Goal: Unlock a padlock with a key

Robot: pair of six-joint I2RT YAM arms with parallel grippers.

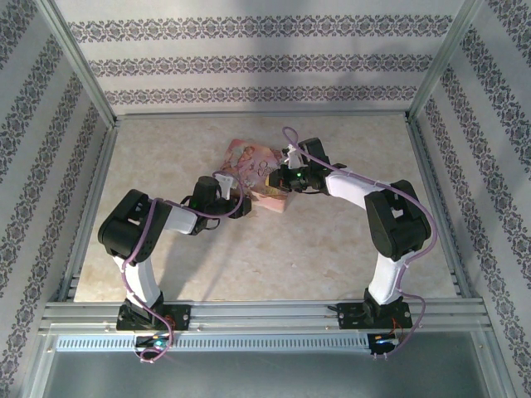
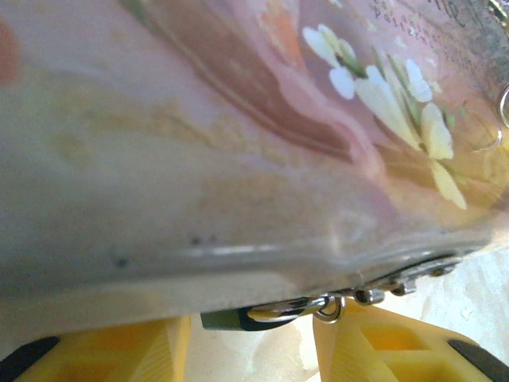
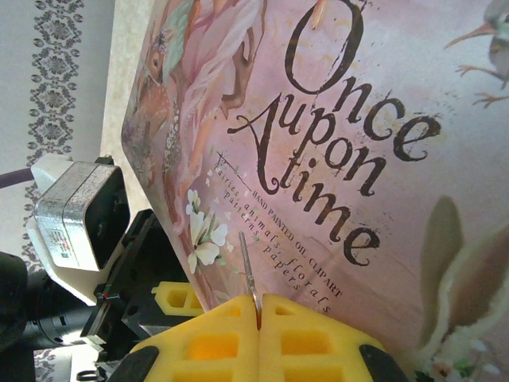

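Presently: right hand point(image 3: 259, 317) clamped tight on the key point(image 3: 247, 267), a thin pale sliver standing up out of the seam between its yellow pads, lower centre of the right wrist view. It is held by one end with the blade free, judged so the tip can be fed into the lock.

Padlock point(image 2: 229, 320): small dark body with a silver shackle, hanging at the lower edge of the pink box point(image 2: 238, 159), low centre of the left wrist view. Left hand point(image 2: 250, 348) has its fingers apart, one on either side of the padlock, not seen touching it. Probably placed there to steady the lock. Keyhole not made out.

Box sits on the desk point(image 1: 332, 249), centre of the top view.

Pose: both arms bent at the elbow and reaching inward, wrists closing on the box from left and right. The right hand is over the cover.
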